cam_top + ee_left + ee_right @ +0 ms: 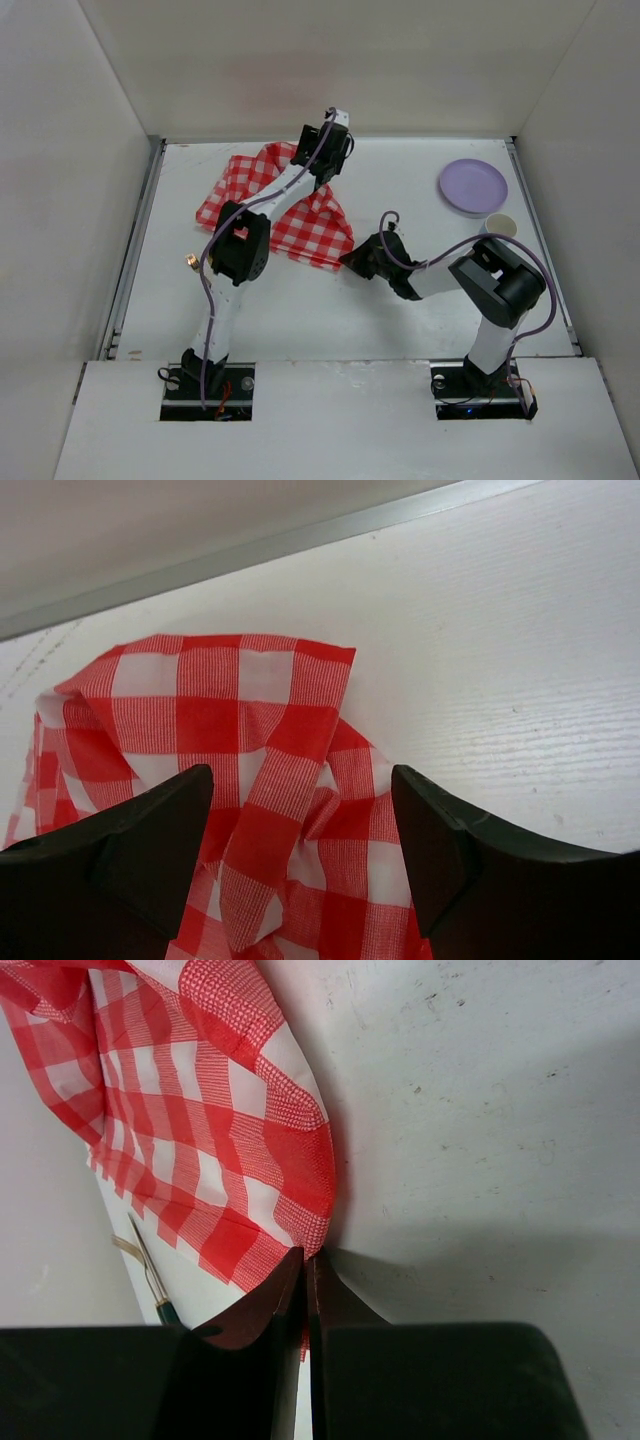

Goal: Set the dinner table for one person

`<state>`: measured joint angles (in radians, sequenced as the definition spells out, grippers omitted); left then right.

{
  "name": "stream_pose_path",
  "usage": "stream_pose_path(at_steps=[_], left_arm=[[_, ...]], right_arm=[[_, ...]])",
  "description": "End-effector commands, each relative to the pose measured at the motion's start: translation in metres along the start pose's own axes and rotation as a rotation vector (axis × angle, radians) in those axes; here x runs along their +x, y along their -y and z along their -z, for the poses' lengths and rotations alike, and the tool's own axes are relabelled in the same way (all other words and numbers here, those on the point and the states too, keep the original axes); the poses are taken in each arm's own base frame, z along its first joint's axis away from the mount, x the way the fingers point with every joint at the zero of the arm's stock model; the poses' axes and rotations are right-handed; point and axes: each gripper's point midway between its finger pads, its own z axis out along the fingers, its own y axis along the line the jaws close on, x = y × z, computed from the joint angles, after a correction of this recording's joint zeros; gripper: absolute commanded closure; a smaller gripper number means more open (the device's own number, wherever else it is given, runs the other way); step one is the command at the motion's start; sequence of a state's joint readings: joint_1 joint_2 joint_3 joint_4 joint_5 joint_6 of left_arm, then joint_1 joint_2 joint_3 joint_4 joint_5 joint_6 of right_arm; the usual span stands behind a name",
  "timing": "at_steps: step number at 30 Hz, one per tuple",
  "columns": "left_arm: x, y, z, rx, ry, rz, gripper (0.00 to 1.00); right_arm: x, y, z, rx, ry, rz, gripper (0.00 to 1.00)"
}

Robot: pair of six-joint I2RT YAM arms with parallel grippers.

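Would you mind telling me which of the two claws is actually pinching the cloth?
The right claw: its tips are closed on the cloth's near corner. The left claw is open above the far end.

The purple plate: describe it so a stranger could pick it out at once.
Look at the white table from above and go to its far right corner, beyond the right gripper. The purple plate lies flat there, round and lilac. A smaller cream disc sits just at its near edge; the checked cloth is far off to the left.
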<state>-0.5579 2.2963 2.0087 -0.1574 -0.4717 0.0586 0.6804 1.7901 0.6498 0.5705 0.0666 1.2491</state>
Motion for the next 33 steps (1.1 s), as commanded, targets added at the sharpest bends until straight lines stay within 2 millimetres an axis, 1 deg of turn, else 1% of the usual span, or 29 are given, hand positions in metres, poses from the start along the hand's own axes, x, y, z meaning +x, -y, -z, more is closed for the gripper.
stream_pose_path(at_steps=[1, 4, 11, 17, 19, 21, 22, 23, 25, 26, 28, 29, 31, 32, 33], left_arm=[[-0.009, 0.003, -0.001, 0.003, 0.0, -0.168, 0.3], [-0.004, 0.002, -0.011, -0.02, -0.002, -0.215, 0.31], [0.007, 0.004, -0.026, -0.031, -0.019, -0.273, 0.32], [0.001, -0.006, -0.037, -0.127, 0.023, -0.328, 0.37], [0.001, -0.01, -0.041, -0.166, 0.034, -0.348, 0.41], [0.001, -0.014, -0.043, -0.19, 0.039, -0.364, 0.48], [0.003, -0.016, -0.044, -0.202, 0.037, -0.37, 0.54], [0.005, -0.018, -0.045, -0.209, 0.035, -0.374, 0.64], [0.002, -0.023, -0.043, -0.227, 0.04, -0.355, 0.8], [-0.002, -0.024, -0.04, -0.236, 0.048, -0.338, 0.85], [-0.014, -0.028, -0.032, -0.249, 0.073, -0.299, 0.91], [-0.025, -0.029, -0.025, -0.252, 0.097, -0.266, 0.92], [-0.05, -0.035, -0.012, -0.256, 0.146, -0.199, 0.94], [-0.067, -0.04, -0.003, -0.259, 0.176, -0.155, 0.95], [-0.085, -0.047, 0.006, -0.261, 0.209, -0.111, 0.96]], right_arm=[[-0.008, -0.014, 0.006, -0.07, 0.024, 0.01, 0.9], [-0.007, -0.011, 0.007, -0.07, 0.022, 0.009, 0.9], [-0.005, -0.013, 0.008, -0.087, 0.01, 0.013, 0.9], [-0.006, -0.014, 0.014, -0.1, 0.016, 0.016, 0.9], [-0.006, -0.013, 0.014, -0.098, 0.017, 0.015, 0.9], [-0.006, -0.012, 0.013, -0.097, 0.015, 0.015, 0.9], [-0.005, -0.012, 0.013, -0.099, 0.014, 0.015, 0.9], [-0.005, -0.012, 0.012, -0.098, 0.013, 0.015, 0.9], [-0.005, -0.012, 0.011, -0.097, 0.013, 0.015, 0.9], [-0.006, -0.014, 0.011, -0.099, 0.014, 0.017, 0.9], [-0.013, -0.015, 0.011, -0.098, 0.025, 0.022, 0.91], [-0.019, -0.019, 0.012, -0.101, 0.031, 0.025, 0.92], [-0.039, -0.031, 0.015, -0.106, 0.051, 0.041, 0.94], [-0.053, -0.039, 0.017, -0.103, 0.071, 0.054, 0.94], [-0.072, -0.051, 0.02, -0.101, 0.099, 0.08, 0.95]])
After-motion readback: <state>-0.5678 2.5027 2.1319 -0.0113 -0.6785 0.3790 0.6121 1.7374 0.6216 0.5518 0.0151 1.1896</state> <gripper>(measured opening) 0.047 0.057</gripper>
